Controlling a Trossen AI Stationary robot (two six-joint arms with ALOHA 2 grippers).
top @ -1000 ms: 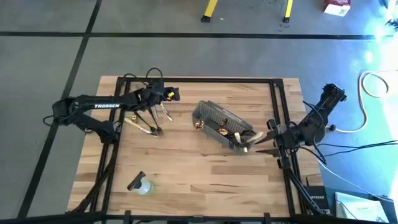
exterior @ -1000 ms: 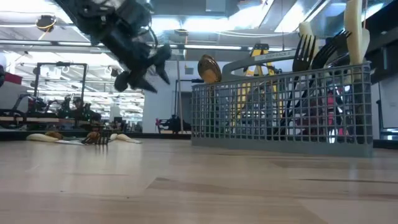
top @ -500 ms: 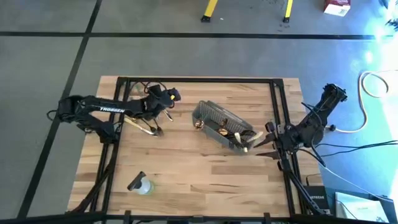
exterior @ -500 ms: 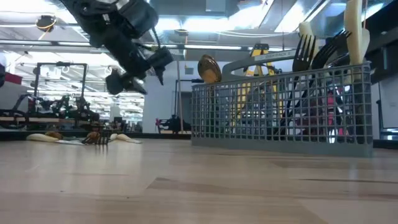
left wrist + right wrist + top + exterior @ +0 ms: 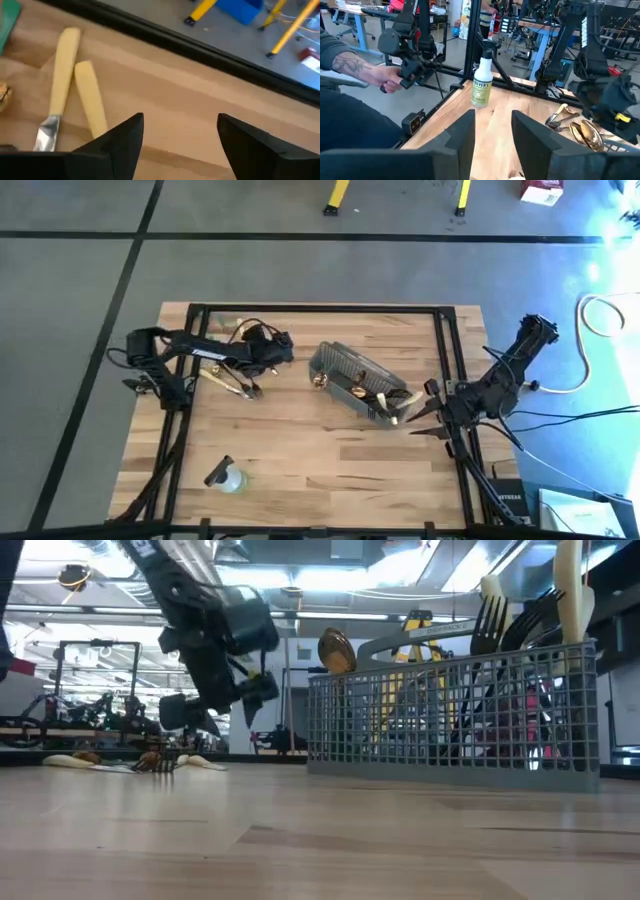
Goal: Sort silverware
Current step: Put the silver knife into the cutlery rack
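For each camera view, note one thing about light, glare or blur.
High view: bright glare on the floor at the top right corner. Low view: the left claw is motion-blurred against bright ceiling lights; the basket is sharp. Left wrist view: the pale handles look soft. Right wrist view: the spray bottle is sharp.

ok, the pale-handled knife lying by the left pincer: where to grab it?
Grip the pale handle mid-length, coming straight down from above with the open left pincer set across it. It lies flat on the table, and a second pale handle sits close beside it, so keep clear of that.
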